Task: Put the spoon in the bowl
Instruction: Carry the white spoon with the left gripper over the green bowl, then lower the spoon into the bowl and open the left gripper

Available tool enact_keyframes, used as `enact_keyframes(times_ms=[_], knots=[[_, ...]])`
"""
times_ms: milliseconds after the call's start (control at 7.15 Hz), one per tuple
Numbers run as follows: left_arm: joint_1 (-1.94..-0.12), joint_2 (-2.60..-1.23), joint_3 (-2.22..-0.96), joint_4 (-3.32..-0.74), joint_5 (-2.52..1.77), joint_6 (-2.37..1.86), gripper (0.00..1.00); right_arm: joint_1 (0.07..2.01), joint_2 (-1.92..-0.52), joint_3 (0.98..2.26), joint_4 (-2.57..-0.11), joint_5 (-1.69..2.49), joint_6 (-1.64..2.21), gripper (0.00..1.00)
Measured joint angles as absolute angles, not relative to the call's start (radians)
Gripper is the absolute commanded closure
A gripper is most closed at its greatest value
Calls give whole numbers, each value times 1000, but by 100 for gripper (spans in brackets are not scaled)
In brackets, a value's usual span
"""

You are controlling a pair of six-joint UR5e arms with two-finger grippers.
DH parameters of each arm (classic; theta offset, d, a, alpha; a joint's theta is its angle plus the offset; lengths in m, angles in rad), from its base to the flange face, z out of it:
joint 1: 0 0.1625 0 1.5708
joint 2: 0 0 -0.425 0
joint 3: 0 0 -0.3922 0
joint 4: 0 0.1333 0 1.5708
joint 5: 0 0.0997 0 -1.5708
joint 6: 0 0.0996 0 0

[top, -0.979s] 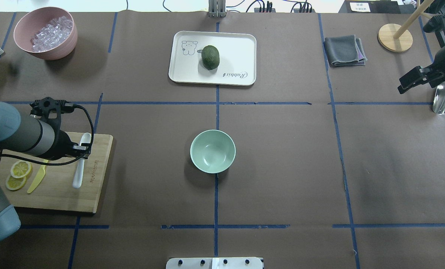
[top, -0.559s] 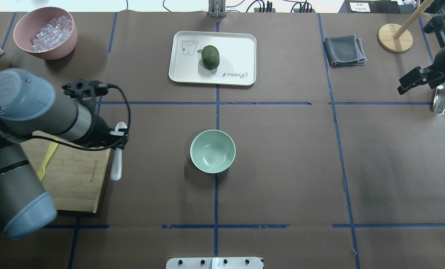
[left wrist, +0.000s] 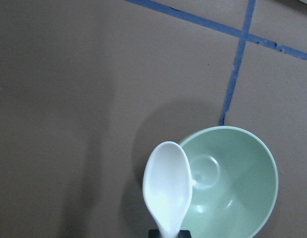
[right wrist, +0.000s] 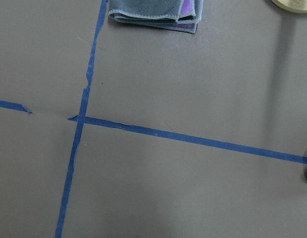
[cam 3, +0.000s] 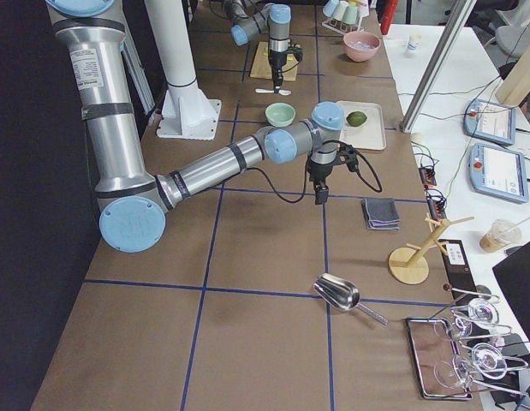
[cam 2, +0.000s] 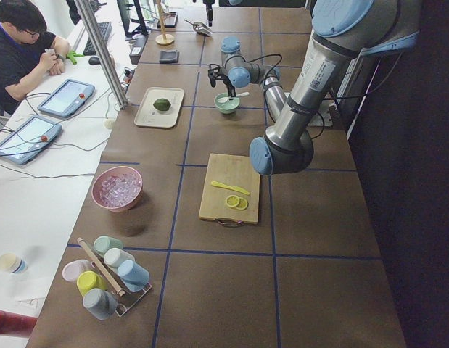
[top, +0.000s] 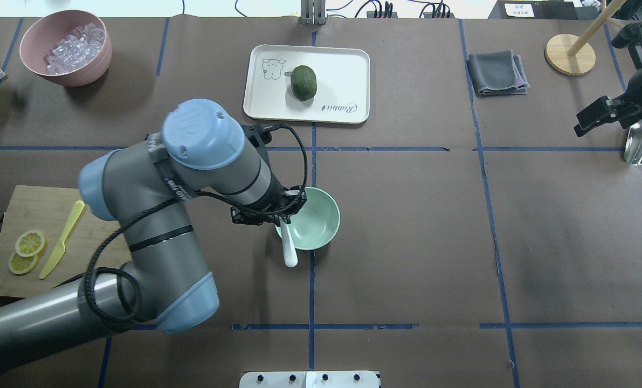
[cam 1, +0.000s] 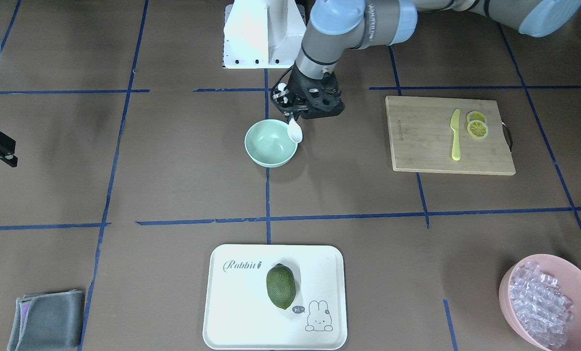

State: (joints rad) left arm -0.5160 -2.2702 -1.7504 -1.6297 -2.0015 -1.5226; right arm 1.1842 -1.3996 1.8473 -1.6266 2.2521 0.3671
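Front-facing: spoon (cam 1: 294, 130) is clamped in left gripper (cam 1: 290, 113), scoop held above bowl (cam 1: 263, 142) edge, likely for drop-in.
Overhead: handle is seen overhanging near rim. Right gripper (top: 585, 121) is parked clear, grip state can't be told.
Left wrist: scoop is seen straddling rim, so more centring is probably needed.

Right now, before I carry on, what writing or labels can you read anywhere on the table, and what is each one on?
"Rabbit": script lettering on the white tray.
"hi~": in a small dark bubble beside the rabbit drawing on the same tray.
Cutting board: a mark runs along one short edge, too small to read.
Paper label at the table's far edge: printed lines, too small to read.
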Motion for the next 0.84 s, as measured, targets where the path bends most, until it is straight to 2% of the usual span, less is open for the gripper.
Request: enact_keyframes(times_ms=[280,420,559,699,839], knots=[[-498,-2300,-1718,-1632,-1989,-1529,99,1184,-1400,1849,-1626,2253,368,0],[-492,-2310,-1706,-1632,-1987,-1529,92,1184,-1401,1850,-1626,2253,369,0],[-489,-2319,-1692,-1633,-1987,-1527,25,1184,-1402,1850,-1626,2253,369,0],[-489,-2322,-1679,-1643,-1987,-1524,0,1184,-1403,1850,-1626,2253,369,0],[-488,-2322,-1670,-1663,-1979,-1524,0,1184,-1406,1852,-1626,2253,370,0]])
